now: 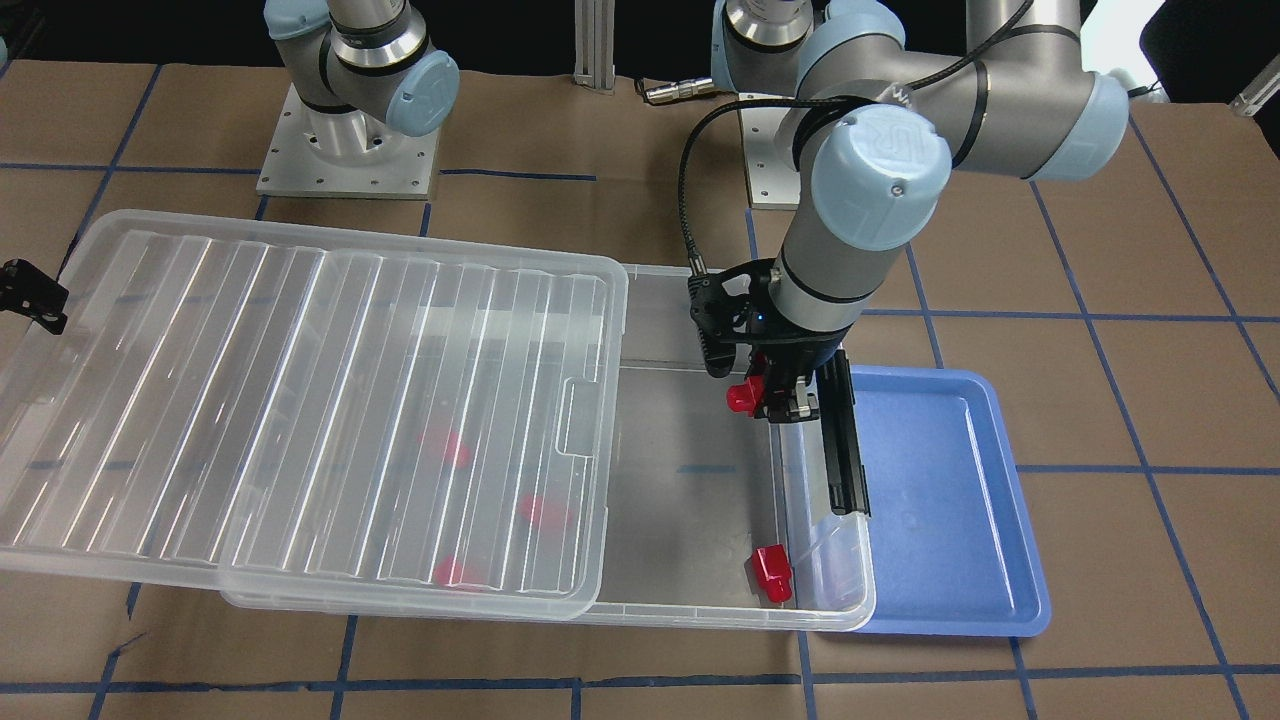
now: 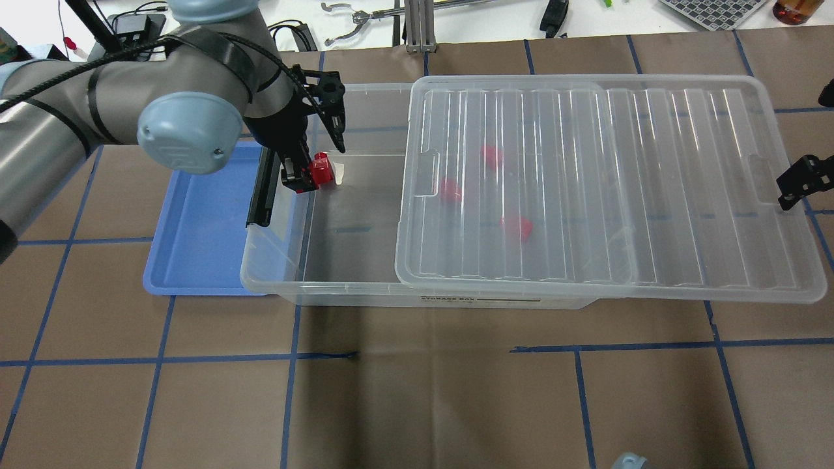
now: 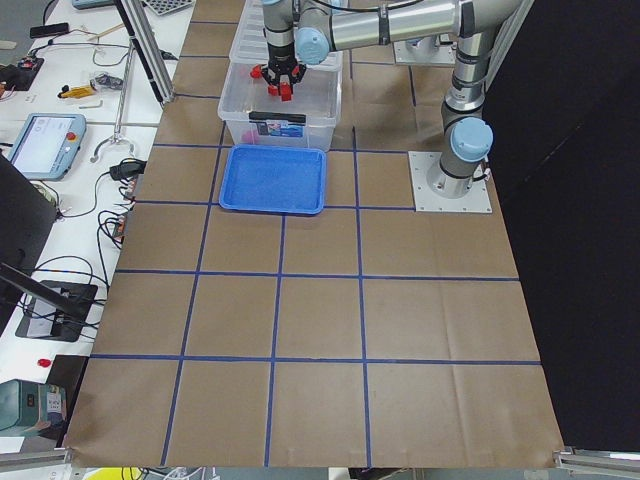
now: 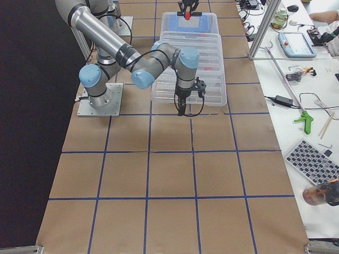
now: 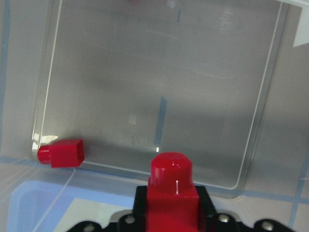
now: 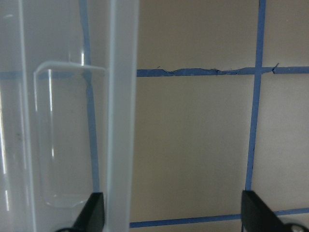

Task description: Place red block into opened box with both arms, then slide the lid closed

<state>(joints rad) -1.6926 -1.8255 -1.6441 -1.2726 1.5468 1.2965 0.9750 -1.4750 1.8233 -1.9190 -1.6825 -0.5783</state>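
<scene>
In the front-facing view, the red block point(image 1: 742, 396) is seen clenched in the left fingers point(image 1: 786, 395). It is held above the uncovered end of the box point(image 1: 830, 590), just inside the short wall that borders the blue tray point(image 1: 950, 500). A loose red block point(image 1: 772, 574) lies on the box floor in the corner of that end on the operators' side. Three further red blocks point(image 1: 445, 446) are dimly seen beneath the lid point(image 1: 300, 400), which covers the rest of the box and overhangs its other end. The right fingers point(image 1: 40, 300) are found at that overhanging end.

From overhead, the held block is placed over bare box floor, between the short wall and the lid's near edge, with nothing interposed below. The left arm is the nearer to the opening, the right to the lid's outer edge.

In the left wrist view, the stub is shown leading out past the fingers toward the lid, so the long axis runs across the approach. A simple release is judged to suffice.

In the right wrist view, the fingers are spread wide and grasp nothing. The lid's rim is seen between them, just beside one finger.
</scene>
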